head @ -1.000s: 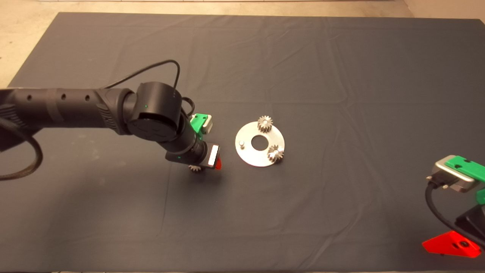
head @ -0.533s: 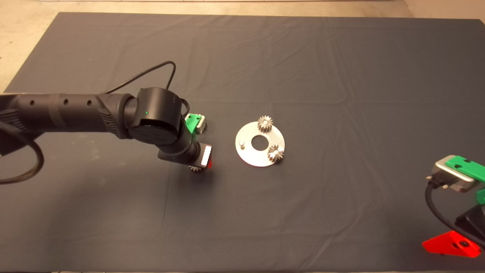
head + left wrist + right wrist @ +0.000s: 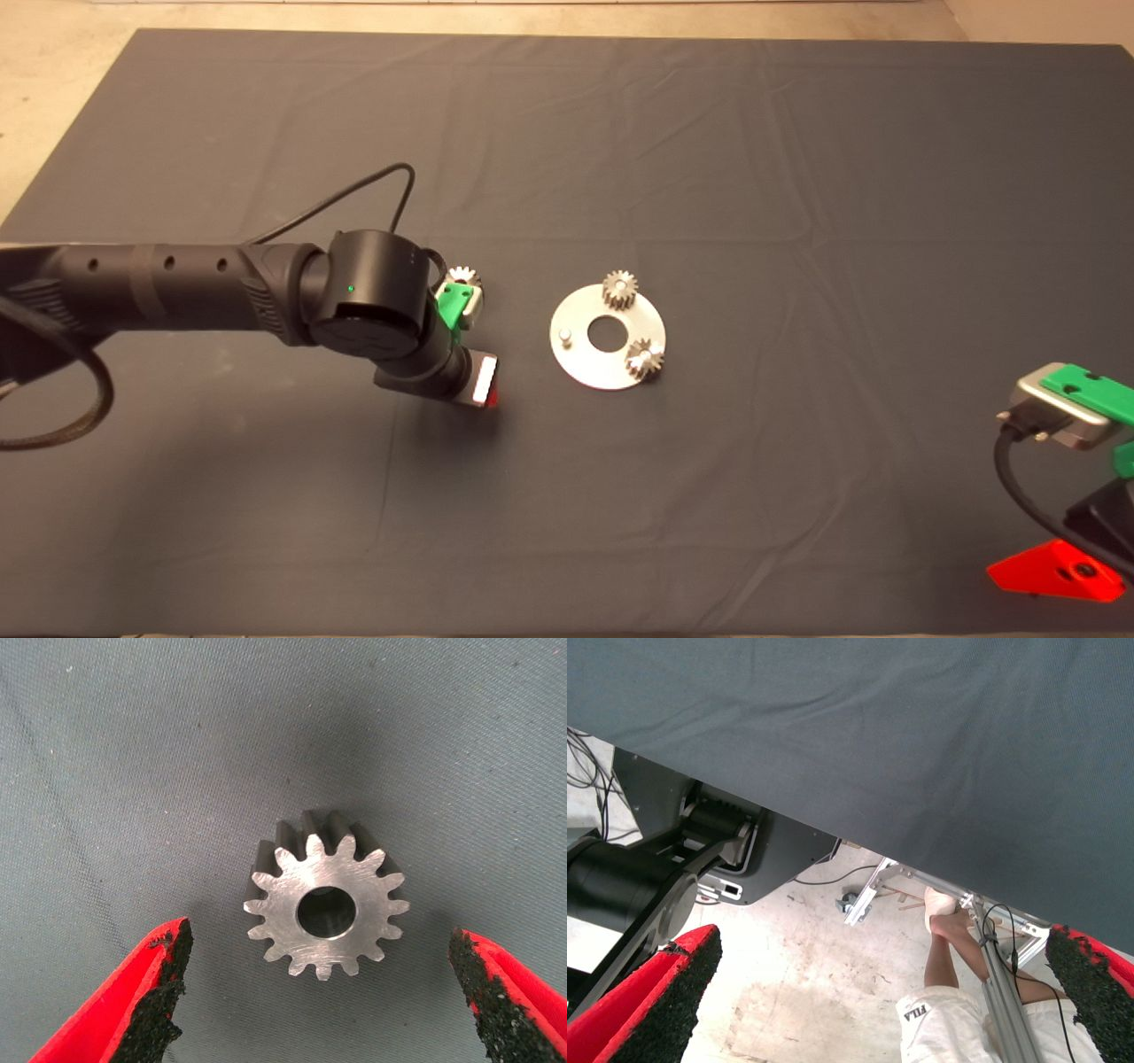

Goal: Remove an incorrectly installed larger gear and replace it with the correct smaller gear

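Observation:
My left gripper [image 3: 477, 390] hangs over the mat left of a round silver plate [image 3: 586, 359]. In the left wrist view it [image 3: 319, 943] is open, and a silver gear [image 3: 325, 908] lies flat on the mat between the fingers, untouched. That gear is hidden under the wrist in the head view. A second loose gear [image 3: 462, 278] lies just behind the gripper's green part. I cannot tell which loose gear is the larger one. The plate carries two gears [image 3: 620, 288] [image 3: 645, 361] and one bare peg [image 3: 564, 335].
My right gripper [image 3: 1059, 567] waits open at the lower right edge of the mat. Its wrist view shows the mat's edge [image 3: 833, 828], the floor and a person's leg [image 3: 943, 948]. The mat lies wrinkled around the plate.
My left arm has shifted toward the near edge. The gear that showed beside the gripper is now covered by it. The second gear has come into view behind the green part.

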